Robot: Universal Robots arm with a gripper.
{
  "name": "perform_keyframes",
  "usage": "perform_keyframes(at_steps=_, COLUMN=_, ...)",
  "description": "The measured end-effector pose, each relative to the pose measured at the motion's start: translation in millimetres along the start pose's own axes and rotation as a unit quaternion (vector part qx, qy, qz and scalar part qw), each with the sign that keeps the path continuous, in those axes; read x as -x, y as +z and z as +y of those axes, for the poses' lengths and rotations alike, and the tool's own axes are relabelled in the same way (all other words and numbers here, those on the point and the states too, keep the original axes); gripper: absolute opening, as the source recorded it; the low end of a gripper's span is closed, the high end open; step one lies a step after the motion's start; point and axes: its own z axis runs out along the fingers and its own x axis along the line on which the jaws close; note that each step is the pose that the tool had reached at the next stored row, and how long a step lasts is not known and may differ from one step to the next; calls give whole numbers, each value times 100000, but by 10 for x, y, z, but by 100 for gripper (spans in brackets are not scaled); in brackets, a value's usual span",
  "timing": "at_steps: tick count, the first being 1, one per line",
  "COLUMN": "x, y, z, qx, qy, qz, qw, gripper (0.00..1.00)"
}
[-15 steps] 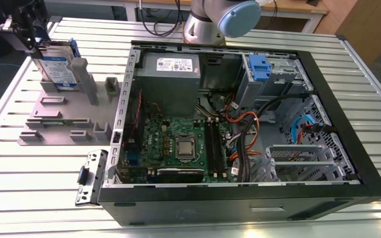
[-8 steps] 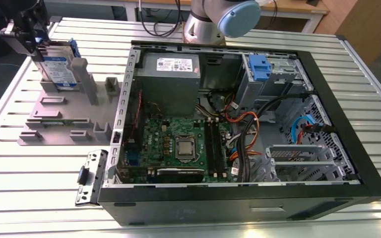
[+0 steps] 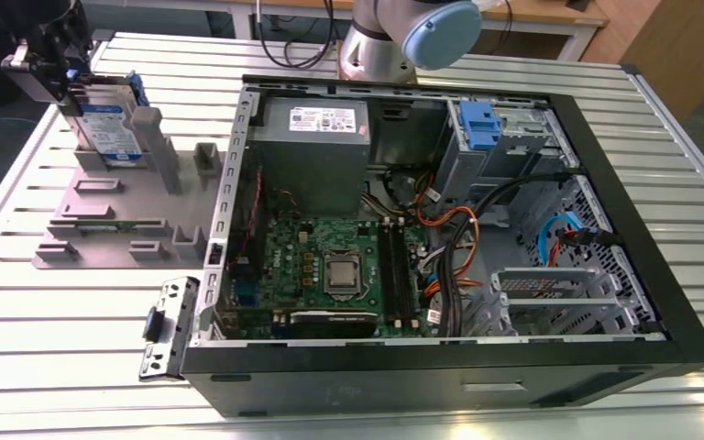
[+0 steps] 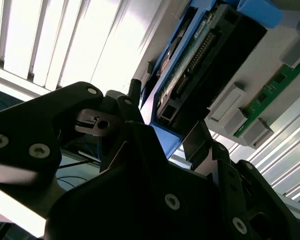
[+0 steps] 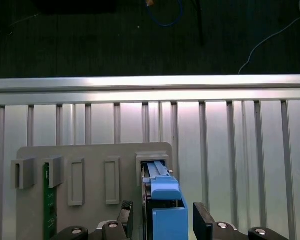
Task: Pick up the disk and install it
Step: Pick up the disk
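Disk (image 4: 187, 75) connector pins (image 4: 206, 47), second wrist view

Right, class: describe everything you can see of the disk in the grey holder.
The disk is a flat silver-grey drive with a white-and-blue label, framed by a blue plastic caddy. It stands upright in a slot of the grey holder on the slatted table, to the exterior view's left of the open computer case. The gripper is at its top end; whether it grips cannot be told.
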Motion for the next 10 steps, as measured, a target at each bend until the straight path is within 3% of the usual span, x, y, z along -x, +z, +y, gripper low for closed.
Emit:
perform_keyframes(at_steps=6, x=0, y=1, z=0, qx=-8, qy=0, qz=-26, qw=100000, gripper=58)
perform_keyframes(at_steps=8, x=0, y=1, z=0, qx=-11, qy=1, qz=-32, qw=100000, gripper=45)
perform_keyframes(at_steps=10, x=0, y=1, z=0, qx=-4, qy=-1, qz=-36, qw=100000, gripper=39)
